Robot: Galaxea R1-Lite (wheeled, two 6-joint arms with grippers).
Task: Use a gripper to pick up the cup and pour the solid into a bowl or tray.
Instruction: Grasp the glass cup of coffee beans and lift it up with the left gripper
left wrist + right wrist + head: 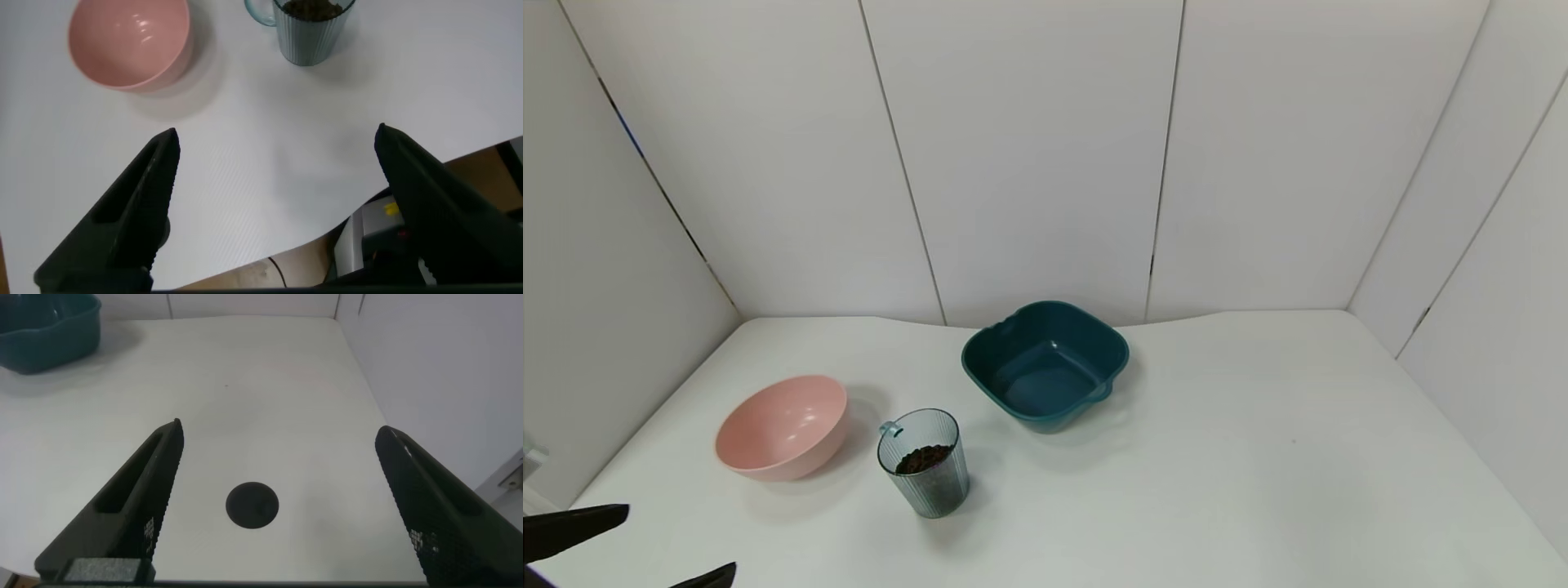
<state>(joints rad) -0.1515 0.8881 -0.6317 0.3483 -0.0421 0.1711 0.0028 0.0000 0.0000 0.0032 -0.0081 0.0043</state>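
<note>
Head view first: left claw (629,543) down at the near-left corner, only the black fingertips poking into the picture, spread wide and gripping nothing. Same story from the left wrist view, left claw (278,212) gaping, two dark fingers (135,208) framing bare worktop (270,163), with the cup (306,33) standing upright straight ahead and just off to one side of the centre line, well apart from the tips. Ribbed, translucent, long axis vertical, tab handle (890,428) at the rim turned toward the pink bowl (783,426); dark solid (923,458) heaped inside, roughly halfway up. Out from there, cup (925,463) sitting between the pink bowl on its left and the teal bowl (1045,363) beyond it to the right and farther back, all three apart. Right claw (274,510) out of the head view altogether, seen only by its own wrist camera, fingers wide, holding nothing, hanging over open worktop with a dark round mark (252,505) below and the teal bowl (49,331) far off. Clear call, then: left arm the nearer by a good margin, forward and rightward to the cup, side-on grasp on the upright wall likely the way in.
</note>
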